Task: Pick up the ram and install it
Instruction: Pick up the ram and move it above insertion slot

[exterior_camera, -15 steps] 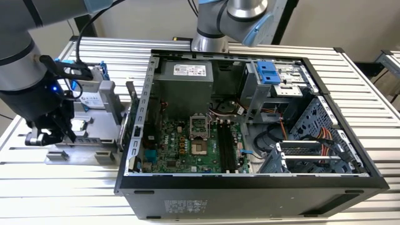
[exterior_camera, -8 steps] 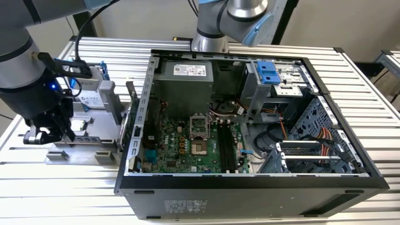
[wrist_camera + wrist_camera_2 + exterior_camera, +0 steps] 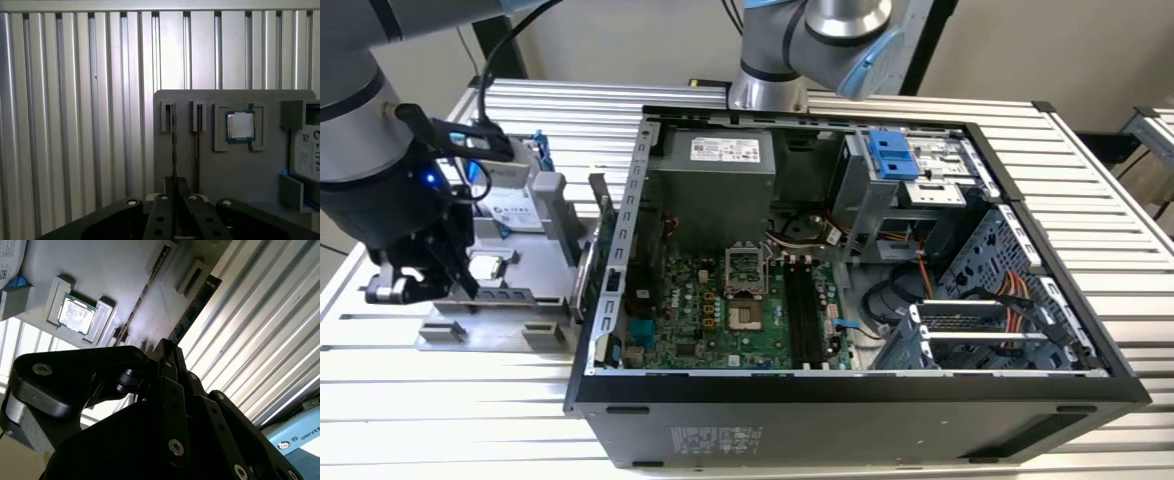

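Hand (image 3: 175, 186) holds the ram (image 3: 173, 140) above its tray (image 3: 235, 175), nine o'clock of the case (image 3: 854, 415); clamped. Lifted, install pending.

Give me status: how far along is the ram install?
Done: nothing seated; the motherboard slots look empty. In hand: the gripper holds the ram, lifted clear of its slot in the gray tray. Left: carry to the case and install.
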`<state>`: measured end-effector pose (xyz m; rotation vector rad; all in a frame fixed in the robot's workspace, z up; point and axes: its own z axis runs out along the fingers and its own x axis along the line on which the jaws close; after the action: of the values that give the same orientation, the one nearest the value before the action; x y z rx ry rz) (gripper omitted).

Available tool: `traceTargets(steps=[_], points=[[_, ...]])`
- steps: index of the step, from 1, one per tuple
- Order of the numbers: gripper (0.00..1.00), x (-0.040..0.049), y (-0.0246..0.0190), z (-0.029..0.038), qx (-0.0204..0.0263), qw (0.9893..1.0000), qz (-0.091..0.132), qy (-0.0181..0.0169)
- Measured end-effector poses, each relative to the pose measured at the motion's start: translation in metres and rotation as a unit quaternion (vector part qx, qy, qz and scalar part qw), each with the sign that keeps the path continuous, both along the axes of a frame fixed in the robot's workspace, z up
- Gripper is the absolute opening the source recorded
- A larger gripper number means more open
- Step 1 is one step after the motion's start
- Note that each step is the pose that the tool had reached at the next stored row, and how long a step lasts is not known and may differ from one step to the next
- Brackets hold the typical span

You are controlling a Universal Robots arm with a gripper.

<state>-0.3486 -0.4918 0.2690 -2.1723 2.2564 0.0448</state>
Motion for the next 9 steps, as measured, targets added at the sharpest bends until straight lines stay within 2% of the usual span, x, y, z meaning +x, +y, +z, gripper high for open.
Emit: traceTargets(steps=[9], points=[[0.00,0.0000,0.0000,0.0057,0.0000,1.0000,0.000,0.0000]])
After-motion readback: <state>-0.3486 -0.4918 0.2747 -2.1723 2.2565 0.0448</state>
